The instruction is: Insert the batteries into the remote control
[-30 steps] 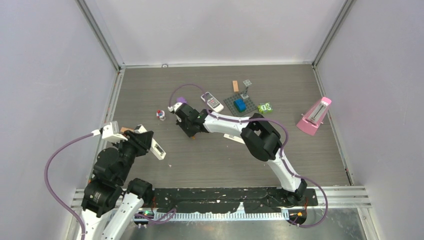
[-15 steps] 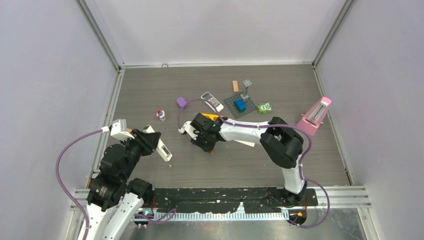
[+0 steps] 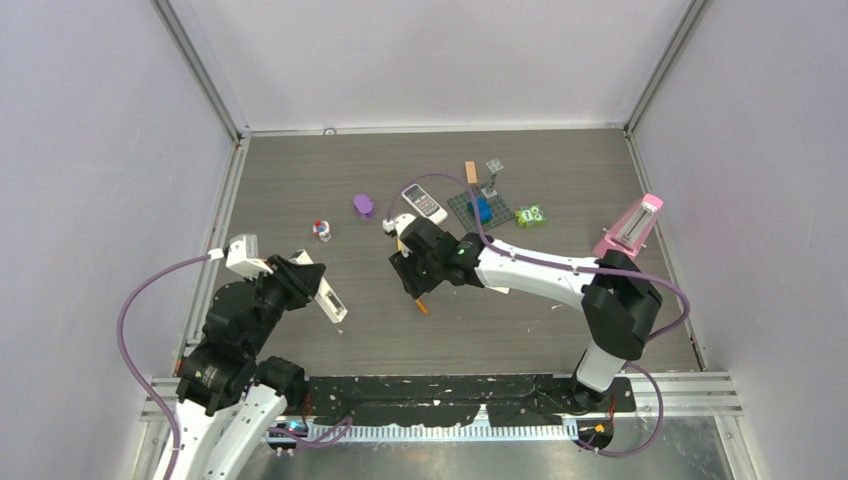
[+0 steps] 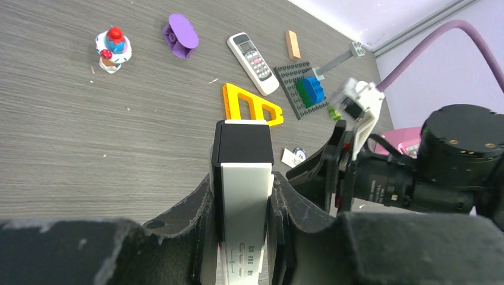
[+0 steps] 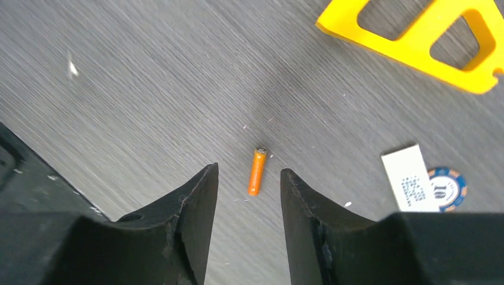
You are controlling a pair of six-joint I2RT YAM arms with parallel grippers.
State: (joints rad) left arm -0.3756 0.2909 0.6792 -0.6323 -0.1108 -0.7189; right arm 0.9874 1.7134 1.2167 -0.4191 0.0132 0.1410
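Clamping white remote by its sides, left gripper; top-view long axis 11-to-5 o'clock, free end at 5. Right gripper stands parted above orange stick, untouched.

Blue-and-orange chip on the counter is showing "10" on its face. White card just beside it is carrying rows of small print, too blurred to read. White remote is bearing tiny marks at its near end, unreadable.
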